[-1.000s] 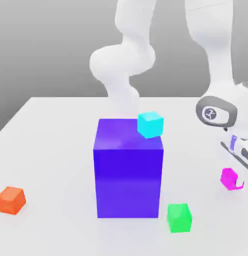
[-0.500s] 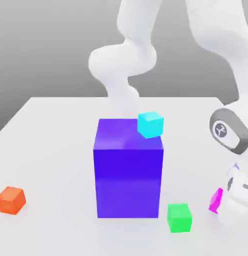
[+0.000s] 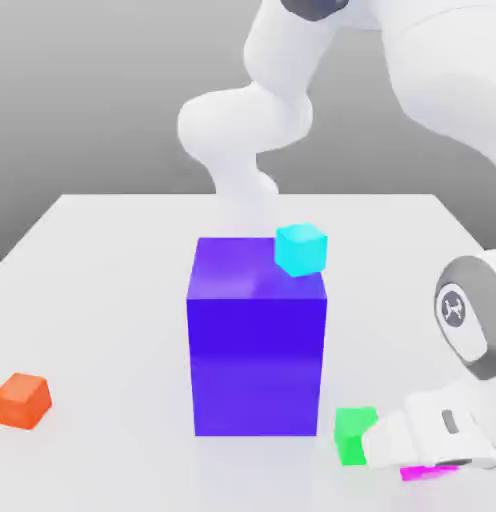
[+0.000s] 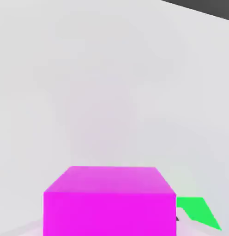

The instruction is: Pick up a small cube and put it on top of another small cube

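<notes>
- Carrying the small cube [image 4: 109,200], magenta, low over the white table [image 3: 102,300], close beside the green cube [image 3: 353,432] at the exterior view's lower right.
- Gripping with the gripper [image 3: 417,455], jaws held about half open by the small cube, hand lying almost level.
- Pickup done; stacking not yet done, the magenta cube sitting on top of nothing.
- Possibly heading for the green cube, though hard to say, with the hand covering part of it.
- Showing flat, matte, sharp-edged faces on every cube: the orange cube [image 3: 22,400], the cyan cube [image 3: 300,248] resting on a glossy big blue-purple block [image 3: 256,340].
</notes>
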Robot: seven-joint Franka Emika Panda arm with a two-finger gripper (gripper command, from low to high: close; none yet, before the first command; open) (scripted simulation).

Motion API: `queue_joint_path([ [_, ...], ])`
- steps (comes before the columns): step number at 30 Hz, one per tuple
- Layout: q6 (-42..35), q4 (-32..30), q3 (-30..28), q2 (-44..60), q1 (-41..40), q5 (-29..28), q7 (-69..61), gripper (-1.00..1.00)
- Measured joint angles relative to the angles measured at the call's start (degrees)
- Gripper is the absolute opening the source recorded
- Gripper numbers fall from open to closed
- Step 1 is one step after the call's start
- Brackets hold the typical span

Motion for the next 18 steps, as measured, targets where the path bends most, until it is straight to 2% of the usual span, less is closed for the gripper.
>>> queue_joint_path([
  [4, -1.8, 1.4, -2.6, -0.3, 3.0, 1.6, 12.7, -1.00],
  [13, 0.6, -1.4, -7.1, -4.0, 10.5, 4.4, 39.7, -1.00],
  [18, 6.5, -8.4, -10.6, -8.0, 14.1, 6.0, 53.9, -1.00],
])
